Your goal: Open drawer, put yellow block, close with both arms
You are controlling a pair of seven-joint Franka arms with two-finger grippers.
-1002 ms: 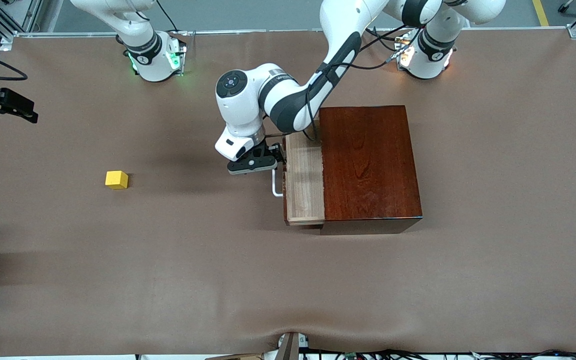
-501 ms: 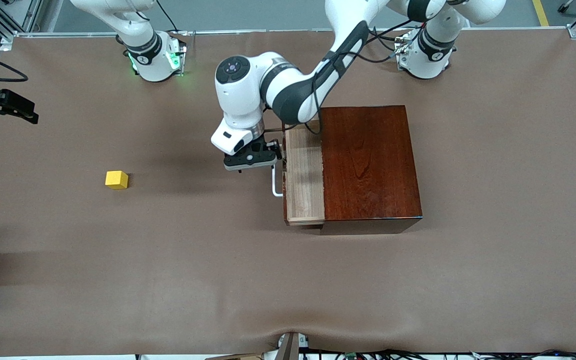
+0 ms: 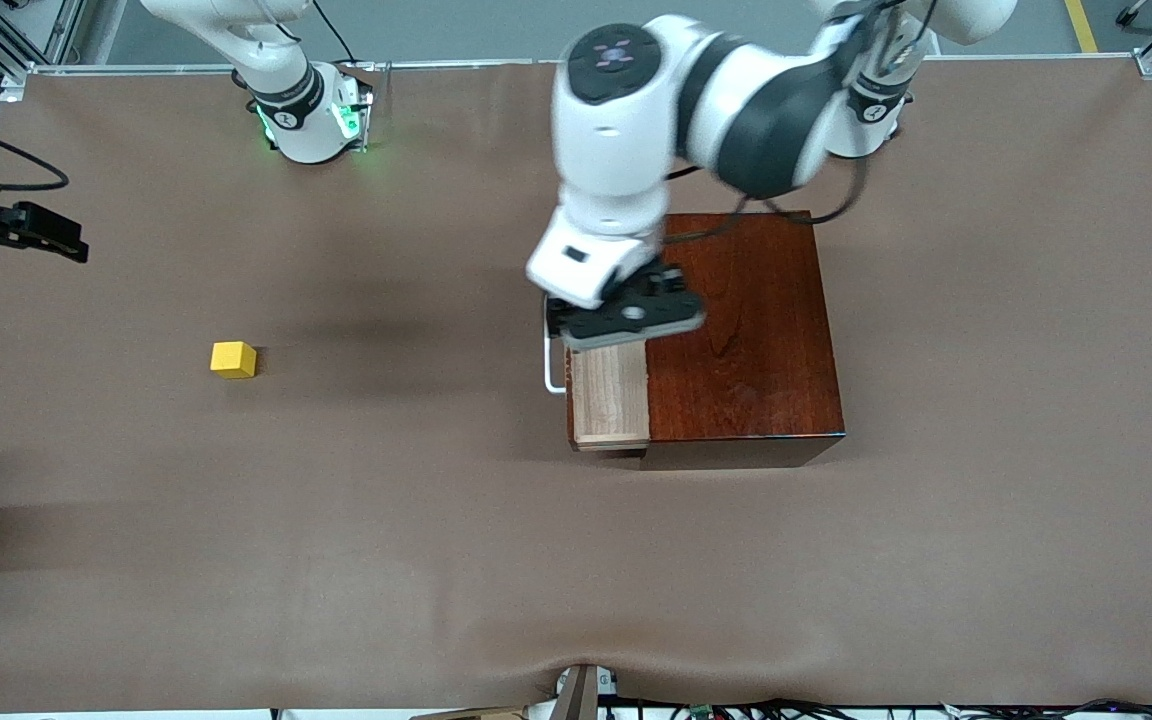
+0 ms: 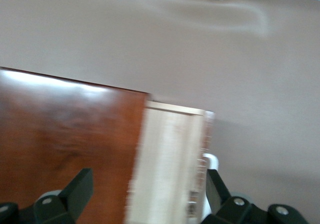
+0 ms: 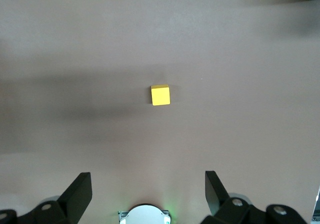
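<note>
The drawer (image 3: 608, 395) stands partly pulled out of the reddish-brown box (image 3: 741, 330), its white handle (image 3: 550, 368) toward the right arm's end of the table. My left gripper (image 3: 626, 318) hangs open and empty over the drawer tray and the box top. In the left wrist view its fingers straddle the pale tray (image 4: 170, 159) and the box (image 4: 65, 144), with the handle (image 4: 210, 160) beside one finger. The yellow block (image 3: 233, 359) lies alone on the table. My right gripper (image 5: 146, 180) is open, high over the yellow block (image 5: 160, 94).
The brown table cover (image 3: 436, 520) runs bare between block and box. The right arm's green-lit base (image 3: 314, 112) stands at the table's edge farthest from the camera. A metal fitting and cables (image 3: 581, 692) sit at the nearest edge.
My left gripper has left the handle, risen and swung over the drawer and box. The drawer stays as far out as before. The block has not moved.
</note>
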